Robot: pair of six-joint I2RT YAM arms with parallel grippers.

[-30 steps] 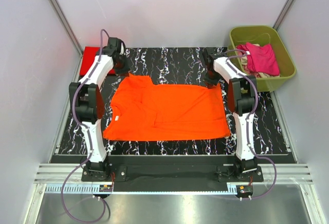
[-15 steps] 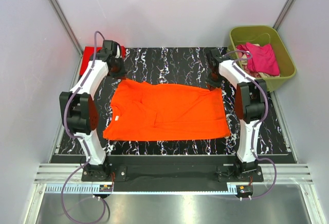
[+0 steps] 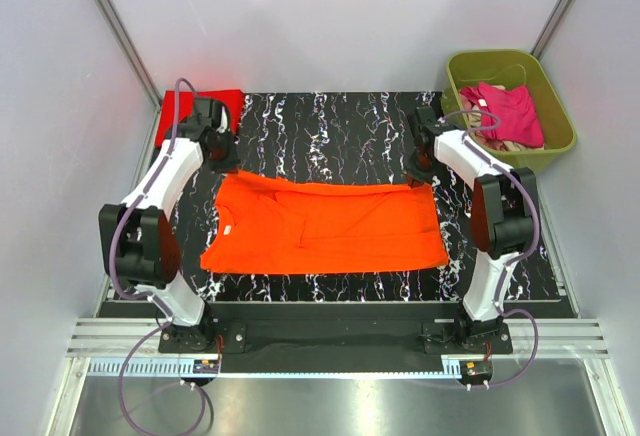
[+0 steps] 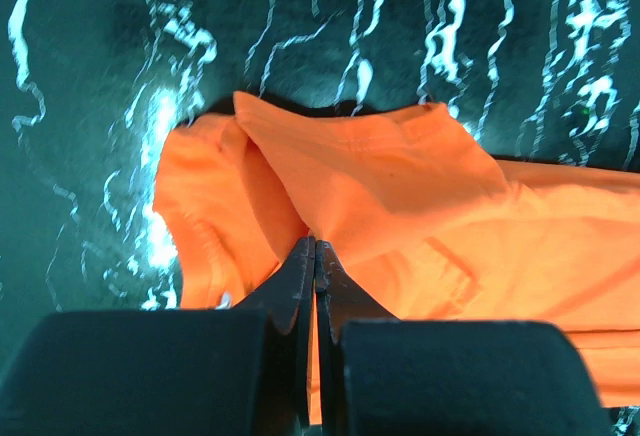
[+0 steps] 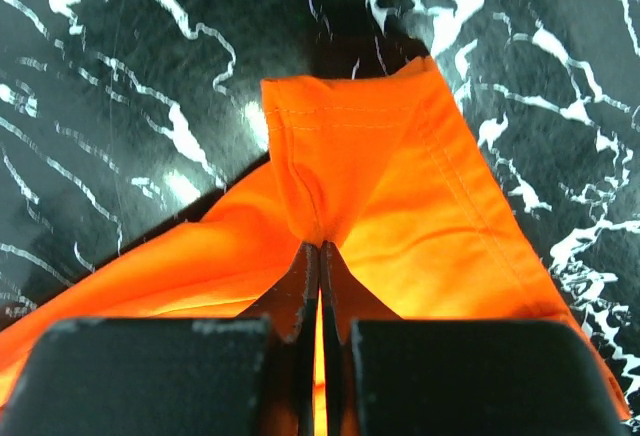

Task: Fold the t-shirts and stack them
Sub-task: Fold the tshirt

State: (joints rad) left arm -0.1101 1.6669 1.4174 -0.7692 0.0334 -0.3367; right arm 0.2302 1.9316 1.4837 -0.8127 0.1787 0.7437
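An orange t-shirt (image 3: 325, 228) lies spread on the black marbled mat. My left gripper (image 3: 221, 163) is shut on the shirt's far left corner, by the sleeve (image 4: 370, 171), and holds it lifted. My right gripper (image 3: 420, 171) is shut on the far right hem corner (image 5: 350, 146), also lifted. The far edge is raised and pulled toward me over the shirt's body. The near edge lies flat on the mat.
A green bin (image 3: 510, 108) at the back right holds pink and red shirts (image 3: 510, 114). A folded red shirt (image 3: 190, 114) lies at the back left corner. Grey walls stand on both sides. The black marbled mat (image 3: 330, 126) shows beyond the shirt.
Both grippers have moved toward me holding the shirt's far corners. The far edge has come forward, so the shirt looks shorter front to back.
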